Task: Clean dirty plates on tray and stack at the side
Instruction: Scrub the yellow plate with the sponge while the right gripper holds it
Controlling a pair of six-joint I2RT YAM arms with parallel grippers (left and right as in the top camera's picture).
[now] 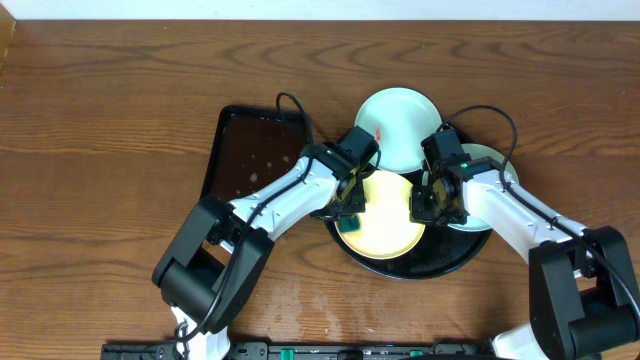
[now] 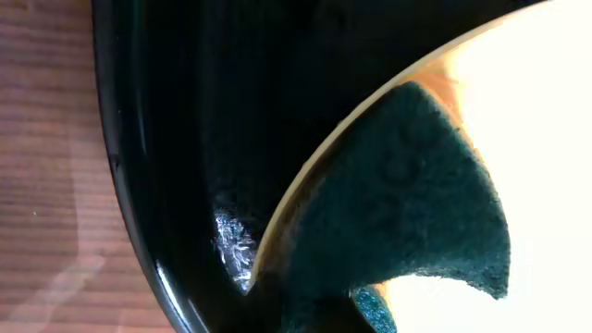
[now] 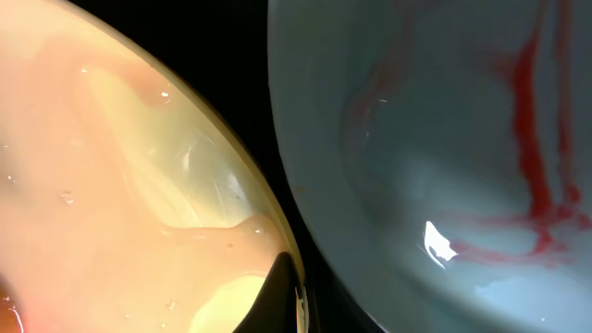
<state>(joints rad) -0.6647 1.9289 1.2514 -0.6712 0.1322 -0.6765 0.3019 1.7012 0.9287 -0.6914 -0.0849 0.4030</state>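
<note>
Step in hand: scrubbing the first plate. No plate is stacked at the side yet, so the task is early.

- Left hand (image 1: 350, 210): clamped on a dark green scouring sponge (image 2: 398, 194). The sponge lies flat on the near-left rim of the yellow plate (image 1: 390, 225).
- Right hand (image 1: 432, 205): at the yellow plate's right rim. Two dark fingertips show at that edge. You cannot tell from these views whether they pinch the plate or only brace it.

Containers:
- Black round tray (image 1: 440, 262): holds the yellow plate toward its near-left rim. The plate has a wet, glossy film, and a faint reddish tint shows at the lower left corner of the right wrist view.
- Far mint plate (image 1: 397, 125): sits at the tray's far rim with a red smear on its left side. Whether it rests on the rim or just beyond it is unclear.
- Right mint plate (image 1: 497, 165): at the tray's right edge, largely hidden by the right arm.
- Right wrist view: a red-streaked mint plate (image 3: 444, 139) lies just beside the yellow one. Which of the two it is, you cannot say.
- Brown rectangular tray (image 1: 255, 150): on the table (image 1: 120, 100) to the left, with a few pale specks on it.

Next move, as a judgement: sweep the sponge across the yellow plate's face while the right hand steadies the rim. Press lightly, because the wet plate may skate on the glossy tray.
</note>
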